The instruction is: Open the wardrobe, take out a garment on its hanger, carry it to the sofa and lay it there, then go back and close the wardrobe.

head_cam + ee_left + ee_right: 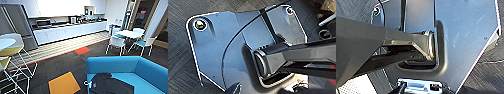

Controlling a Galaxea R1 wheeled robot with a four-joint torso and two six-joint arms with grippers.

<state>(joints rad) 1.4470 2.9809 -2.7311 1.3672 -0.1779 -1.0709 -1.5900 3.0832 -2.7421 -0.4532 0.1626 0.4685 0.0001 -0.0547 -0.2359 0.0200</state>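
Observation:
The bright blue sofa (140, 67) takes up the lower right of the head view, close in front of me. The black garment (110, 85) lies spread flat on its seat, near the sofa's left end. The white hanger (88, 83) pokes out of the garment's collar end, with its hook reaching over the seat's left edge. Nothing is touching the garment or the hanger.
A white wire-legged stool (11, 53) with a yellow seat stands close at the left. A white table with chairs (128, 35) stands at the back right. A kitchen counter (67, 30) and a grey fridge (15, 23) line the far wall. Dark carpet with an orange tile (63, 83) lies between.

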